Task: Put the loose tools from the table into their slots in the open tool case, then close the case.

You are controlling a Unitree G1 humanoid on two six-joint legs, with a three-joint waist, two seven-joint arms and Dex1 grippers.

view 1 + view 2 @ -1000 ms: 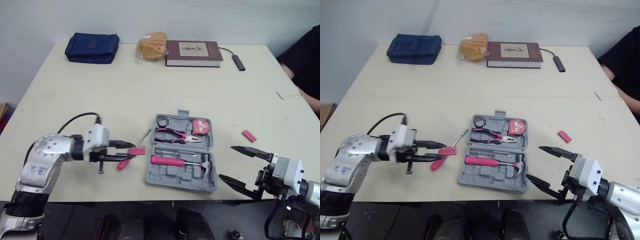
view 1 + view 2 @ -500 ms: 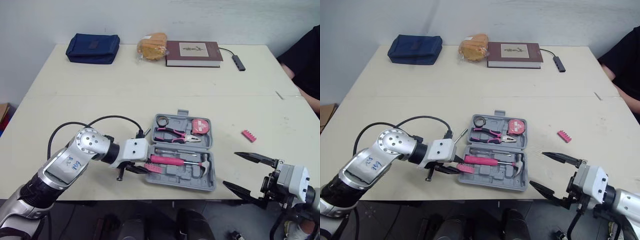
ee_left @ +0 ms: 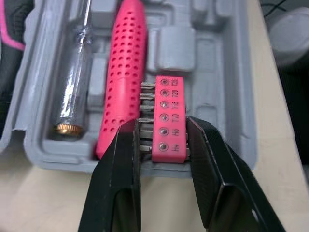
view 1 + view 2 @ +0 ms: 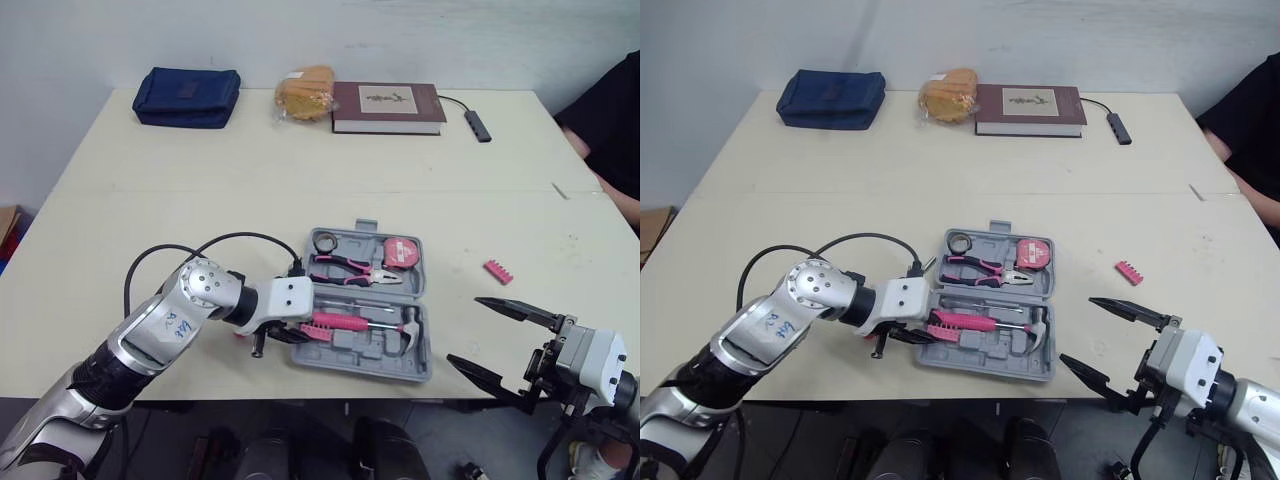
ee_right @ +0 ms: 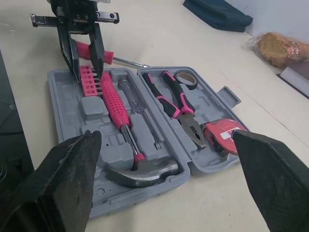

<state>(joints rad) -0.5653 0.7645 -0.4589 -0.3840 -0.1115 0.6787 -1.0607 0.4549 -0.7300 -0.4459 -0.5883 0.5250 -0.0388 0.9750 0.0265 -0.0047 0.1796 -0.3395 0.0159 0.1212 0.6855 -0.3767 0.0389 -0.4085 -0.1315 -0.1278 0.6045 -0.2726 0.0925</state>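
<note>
The open grey tool case (image 4: 350, 352) lies at the table's front middle. It holds a pink-handled hammer (image 4: 345, 322), pliers (image 4: 350, 270), a tape measure (image 4: 403, 251) and a clear screwdriver (image 3: 72, 92). My left gripper (image 3: 161, 126) is shut on a pink bit holder (image 3: 170, 118), which hangs over the case's front left corner beside the hammer handle. A second pink bit holder (image 4: 498, 271) lies on the table right of the case. A red-handled screwdriver (image 5: 104, 54) lies just left of the case, behind the left gripper. My right gripper (image 4: 470, 332) is open with nothing in it, to the right of the case near the table's front edge.
Along the table's far edge lie a blue pouch (image 4: 186, 95), a bagged bread roll (image 4: 305, 90), a brown book (image 4: 388, 106) and a small black adapter with a cable (image 4: 478, 124). A person's dark sleeve (image 4: 610, 110) shows at the right edge.
My left gripper carried the pink bit holder rightward, from the table left of the case to over the case's front left corner. The right gripper drifted slightly right and stays open.
</note>
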